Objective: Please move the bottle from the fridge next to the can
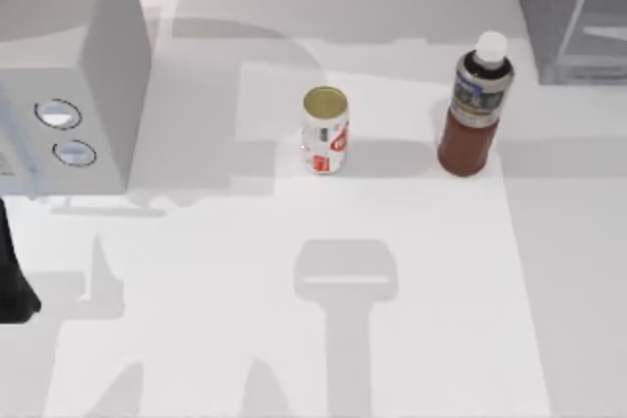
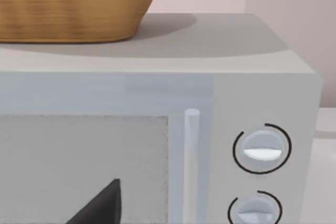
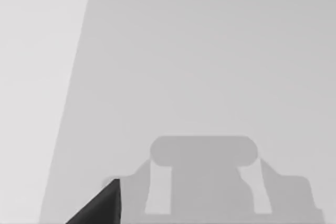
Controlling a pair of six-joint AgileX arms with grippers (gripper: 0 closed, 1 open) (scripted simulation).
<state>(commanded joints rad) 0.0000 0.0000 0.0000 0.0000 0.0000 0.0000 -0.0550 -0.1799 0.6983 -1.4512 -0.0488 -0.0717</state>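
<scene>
Reddish-brown, white-capped slim bottle [image 1: 475,105] stands on the bench, right of the white, red-marked can [image 1: 324,130]; slide it closer, upright. Finger state: cannot tell.

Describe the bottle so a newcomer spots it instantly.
Start at the large grey glass-panelled fridge in the table's far right corner. Just in front stands a slim bottle of reddish-brown liquid, white-capped, dark-labelled. It is taller than the small white gold-topped can to its left.

Top view overhead; left wrist near microwave [image 2: 157,145].
</scene>
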